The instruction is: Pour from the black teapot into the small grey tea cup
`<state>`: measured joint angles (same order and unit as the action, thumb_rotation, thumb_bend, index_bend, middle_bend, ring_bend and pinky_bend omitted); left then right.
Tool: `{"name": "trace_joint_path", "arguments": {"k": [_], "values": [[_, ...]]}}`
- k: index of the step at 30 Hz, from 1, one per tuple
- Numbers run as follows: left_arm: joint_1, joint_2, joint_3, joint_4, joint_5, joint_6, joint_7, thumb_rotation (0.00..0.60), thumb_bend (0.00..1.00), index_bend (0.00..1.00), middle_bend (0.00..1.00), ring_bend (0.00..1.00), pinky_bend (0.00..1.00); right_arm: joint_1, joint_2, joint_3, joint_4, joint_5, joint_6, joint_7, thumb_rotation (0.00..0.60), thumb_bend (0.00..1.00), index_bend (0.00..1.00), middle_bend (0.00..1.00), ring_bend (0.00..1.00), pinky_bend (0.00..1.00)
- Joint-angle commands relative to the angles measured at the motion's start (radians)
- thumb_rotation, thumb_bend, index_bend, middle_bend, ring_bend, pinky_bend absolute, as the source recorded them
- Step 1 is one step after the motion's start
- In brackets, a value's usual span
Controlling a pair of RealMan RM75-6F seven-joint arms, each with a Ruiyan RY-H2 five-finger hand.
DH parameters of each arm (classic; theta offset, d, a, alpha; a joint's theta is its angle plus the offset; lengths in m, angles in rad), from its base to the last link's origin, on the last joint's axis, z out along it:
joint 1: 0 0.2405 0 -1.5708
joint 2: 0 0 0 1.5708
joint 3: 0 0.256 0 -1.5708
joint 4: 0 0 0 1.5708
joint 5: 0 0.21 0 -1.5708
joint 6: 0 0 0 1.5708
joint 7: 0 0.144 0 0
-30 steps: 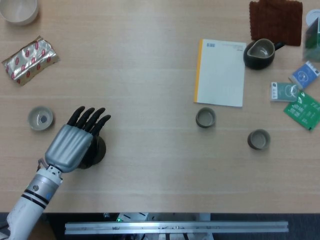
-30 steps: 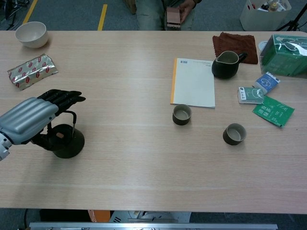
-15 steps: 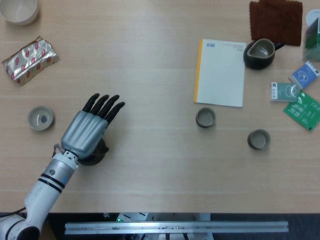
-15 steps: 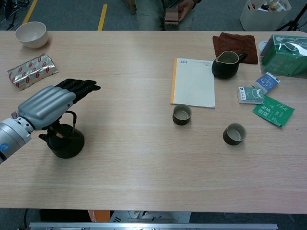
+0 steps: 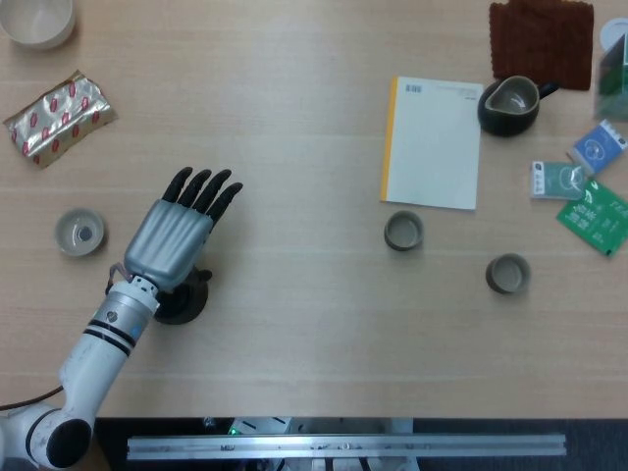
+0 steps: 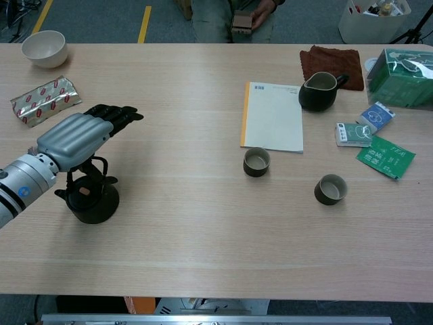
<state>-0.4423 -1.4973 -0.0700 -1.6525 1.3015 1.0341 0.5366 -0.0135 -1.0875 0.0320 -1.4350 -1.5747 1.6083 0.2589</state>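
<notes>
Your left robot hand sits at the lower left of both views, released, fingers extended and slightly spread, holding nothing. It hovers above the black round teapot with a wire loop handle; in the chest view the palm is over the handle, but you cannot tell whether it touches. The teapot stands upright on the light wooden tabletop, low on the left side. Your right robot hand does not show in either view. A small grey tea cup stands at the left edge of the head view, just left of the hand; the chest view does not show it. Two more small cups of a darker olive-grey stand right of centre: one just below the white notebook with a yellow spine, the other further to the lower right. A dark pitcher with a side handle stands at the notebook's upper right corner, in front of a brown cloth. Blue and green packets lie at the right edge. At the upper left are a silver foil wrapper with red print and a cream bowl.
</notes>
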Motion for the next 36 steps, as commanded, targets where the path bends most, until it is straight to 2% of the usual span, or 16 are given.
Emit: {"name": "trace_joint_path", "arguments": {"k": [1,16,28,32,36], "values": [[-0.007,-0.008,0.0,0.018,-0.009,0.007,0.019,0.6,0.09,0.0,0.0,0.0,0.0,-0.001,0.0,0.0,0.0,0.0,0.001,0.001,0.6,0.15,0.27,0.25,0.14,0.27],[-0.038,-0.021,0.005,0.107,-0.054,0.038,0.13,0.6,0.09,0.0,0.0,0.0,0.0,-0.011,-0.003,0.001,0.005,0.006,0.006,0.005,0.6,0.15,0.27,0.25,0.14,0.27],[-0.075,-0.027,-0.056,0.208,-0.14,0.045,0.137,0.6,0.09,0.0,0.0,0.0,0.0,-0.015,-0.003,0.003,0.002,0.006,0.008,0.003,0.6,0.15,0.27,0.25,0.14,0.27],[-0.072,-0.003,-0.062,0.193,-0.156,0.06,0.133,0.6,0.09,0.0,0.0,0.0,0.0,-0.017,-0.003,0.003,0.002,0.005,0.01,0.005,0.6,0.15,0.27,0.25,0.14,0.27],[-0.054,0.041,-0.048,0.129,-0.141,0.094,0.125,0.6,0.09,0.0,0.0,0.0,0.0,-0.018,-0.004,0.003,0.004,0.003,0.014,0.007,0.6,0.15,0.27,0.25,0.14,0.27]]}}
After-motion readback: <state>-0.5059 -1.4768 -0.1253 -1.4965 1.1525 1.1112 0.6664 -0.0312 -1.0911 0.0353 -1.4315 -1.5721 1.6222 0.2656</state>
